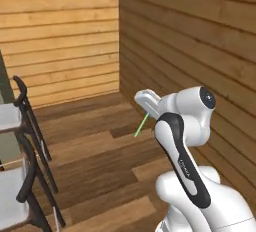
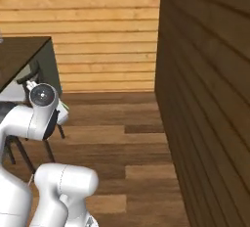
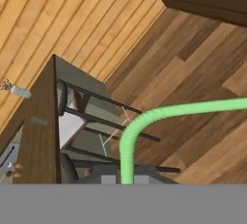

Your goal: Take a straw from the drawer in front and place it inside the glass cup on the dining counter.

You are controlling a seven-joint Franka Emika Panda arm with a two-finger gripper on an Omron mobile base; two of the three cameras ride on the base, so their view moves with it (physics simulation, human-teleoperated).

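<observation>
- Wood-plank walls are enclosing the corner ahead and to the right; the plank floor (image 1: 100,156) is lying open between them, giving room to swing
- The dining counter (image 2: 19,57), the dark surface, is standing to the left in the right base view; in the hand view its far corner is pointing up toward the plank wall, with stools (image 1: 22,141) tucked beside its green base
- The gripper (image 1: 146,101) is sitting closed on the straw (image 1: 141,125), held above the floor, well apart from the surface
- The straw's long axis is slanting down-left from the gripper in the left base view
- Judgement: the carry is calling for a leftward move; the surface edge and stools are the obstacles
- The glass cup: cannot tell where it stands
</observation>
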